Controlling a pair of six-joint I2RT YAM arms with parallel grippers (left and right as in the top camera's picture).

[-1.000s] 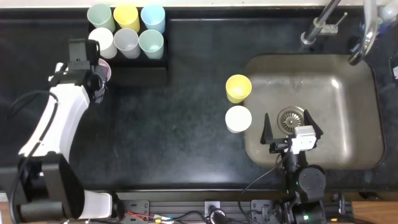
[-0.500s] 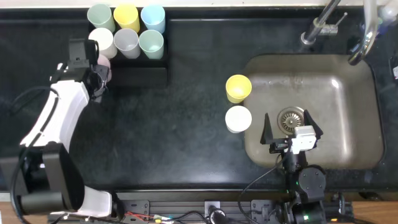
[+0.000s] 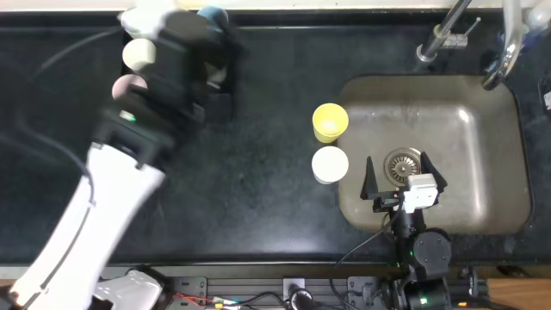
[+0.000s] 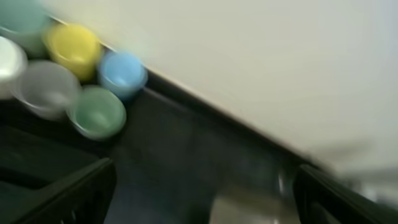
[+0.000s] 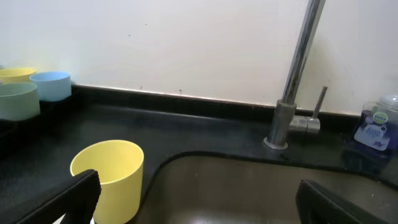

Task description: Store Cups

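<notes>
Left gripper (image 4: 204, 194): jaws spread wide, nothing between them, up over the stored cups (image 4: 96, 112) at far left. Pink cup (image 3: 130, 86) sits at that group's left end, partly behind the arm. Yellow cup (image 3: 330, 121) and white cup (image 3: 329, 164) stand on the counter (image 3: 258, 189), just left of the sink (image 3: 482, 198). Right gripper (image 3: 403, 176): spread, empty, over the sink.

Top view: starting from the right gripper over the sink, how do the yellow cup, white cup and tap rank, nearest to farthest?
1. White cup, on the counter left of the right gripper.
2. Yellow cup, beside it, farther back.
3. Tap, behind the sink.
</notes>
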